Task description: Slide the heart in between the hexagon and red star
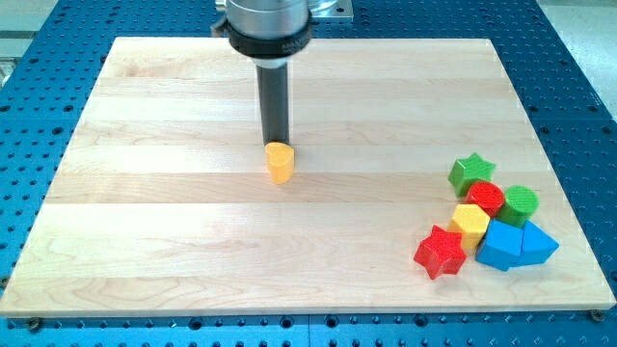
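The wooden board (193, 241) is pale, made of long planks, and it lies on a blue perforated table (578, 87). Near the middle of the board stands alone a yellow heart (280, 163), with my tip (278, 145) just at its upper side. Well apart, at the view's bottom right, seven blocks touch in one cluster: a green star (470, 173), a red round block, a green block (521, 204) that is perhaps a cylinder, a yellow block (470, 225), a red star (440, 252), a blue block (500, 246) and a blue triangle (540, 245).
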Controlling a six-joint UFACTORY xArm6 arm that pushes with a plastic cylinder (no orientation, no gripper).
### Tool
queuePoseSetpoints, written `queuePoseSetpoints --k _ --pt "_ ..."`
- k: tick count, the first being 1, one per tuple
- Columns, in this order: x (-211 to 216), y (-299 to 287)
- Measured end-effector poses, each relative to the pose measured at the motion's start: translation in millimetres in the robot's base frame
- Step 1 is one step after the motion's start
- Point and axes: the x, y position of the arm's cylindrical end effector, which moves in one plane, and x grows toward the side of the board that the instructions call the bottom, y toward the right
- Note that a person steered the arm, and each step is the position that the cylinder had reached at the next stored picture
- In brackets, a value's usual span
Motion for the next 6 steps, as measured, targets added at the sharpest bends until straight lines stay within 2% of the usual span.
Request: queuePoseSetpoints --k 1,2,3,4,5,6 --pt "25.8 -12.9" --pt "81.5 64.0" --pt "75.2 85.5" --pt "81.1 42.6" --pt "121.0 67.9" --pt "143.2 133.5"
